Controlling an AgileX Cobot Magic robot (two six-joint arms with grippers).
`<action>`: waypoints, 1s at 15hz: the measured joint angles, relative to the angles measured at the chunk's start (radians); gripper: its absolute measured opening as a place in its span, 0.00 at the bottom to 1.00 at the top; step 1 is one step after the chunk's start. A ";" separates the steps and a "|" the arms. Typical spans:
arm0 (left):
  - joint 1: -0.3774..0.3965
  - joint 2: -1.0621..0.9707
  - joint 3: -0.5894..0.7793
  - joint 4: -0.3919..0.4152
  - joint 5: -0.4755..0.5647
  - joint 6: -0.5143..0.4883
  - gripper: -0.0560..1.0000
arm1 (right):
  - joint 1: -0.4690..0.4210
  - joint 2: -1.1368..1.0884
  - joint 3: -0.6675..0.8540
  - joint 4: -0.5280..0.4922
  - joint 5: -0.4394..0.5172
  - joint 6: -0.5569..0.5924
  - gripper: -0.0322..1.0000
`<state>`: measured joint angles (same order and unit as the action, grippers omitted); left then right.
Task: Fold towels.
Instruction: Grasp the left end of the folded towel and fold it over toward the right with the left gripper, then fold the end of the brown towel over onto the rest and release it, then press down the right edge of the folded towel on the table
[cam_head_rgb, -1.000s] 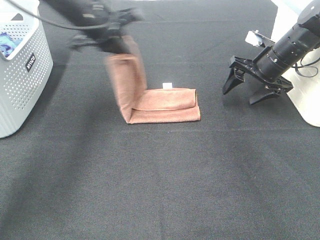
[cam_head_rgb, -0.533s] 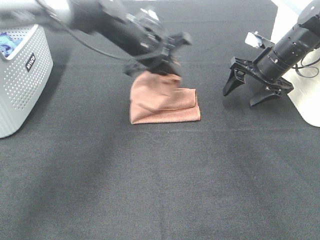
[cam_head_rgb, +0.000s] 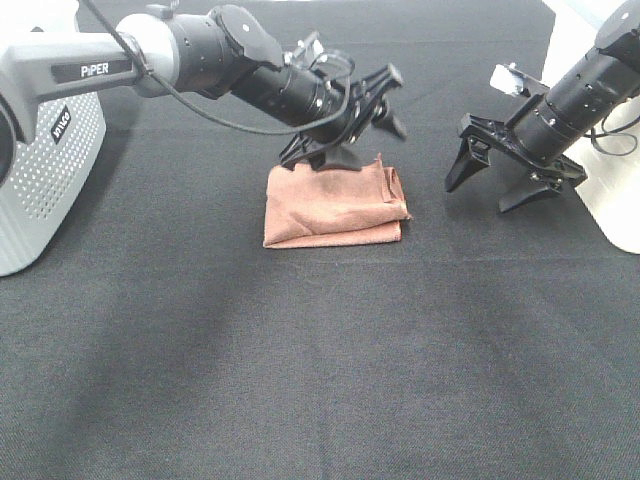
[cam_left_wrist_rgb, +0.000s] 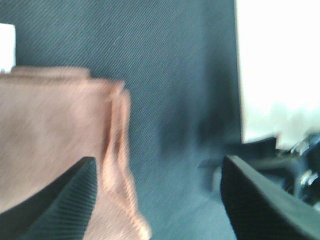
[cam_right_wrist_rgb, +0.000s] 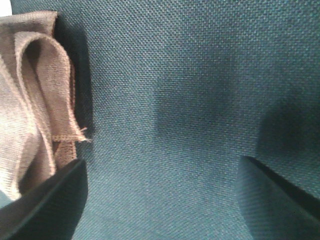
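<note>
White "PiPER" on left arm (cam_head_rgb: 108, 71). Reddish-brown microfibre towel (cam_head_rgb: 330, 205), folded, rumpled, on black woven worktop (cam_head_rgb: 300, 350). At towel's 12 o'clock edge: left tool (cam_head_rgb: 350, 125), spread, empty. At 3 o'clock: right tool (cam_head_rgb: 482, 190), spread, empty.

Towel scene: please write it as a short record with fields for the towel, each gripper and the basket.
towel: reddish-brown, folded, lying on the black table
left gripper: open, over the towel's far side, holding nothing
right gripper: open, to the right of the towel, apart from it
basket: white, perforated, at the table's left edge
</note>
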<state>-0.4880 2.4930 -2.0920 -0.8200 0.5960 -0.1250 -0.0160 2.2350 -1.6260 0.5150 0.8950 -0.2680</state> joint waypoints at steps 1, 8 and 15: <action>0.000 0.000 0.000 0.000 0.000 0.000 0.69 | 0.000 0.000 0.000 0.000 0.000 0.000 0.77; 0.128 -0.135 -0.001 0.077 0.087 0.310 0.70 | 0.015 0.000 -0.004 0.357 0.119 -0.175 0.77; 0.204 -0.202 -0.004 0.166 0.242 0.347 0.70 | 0.234 0.045 -0.111 0.513 0.064 -0.254 0.76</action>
<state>-0.2840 2.2910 -2.0960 -0.6540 0.8380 0.2220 0.2180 2.2800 -1.7370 1.0280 0.9590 -0.5220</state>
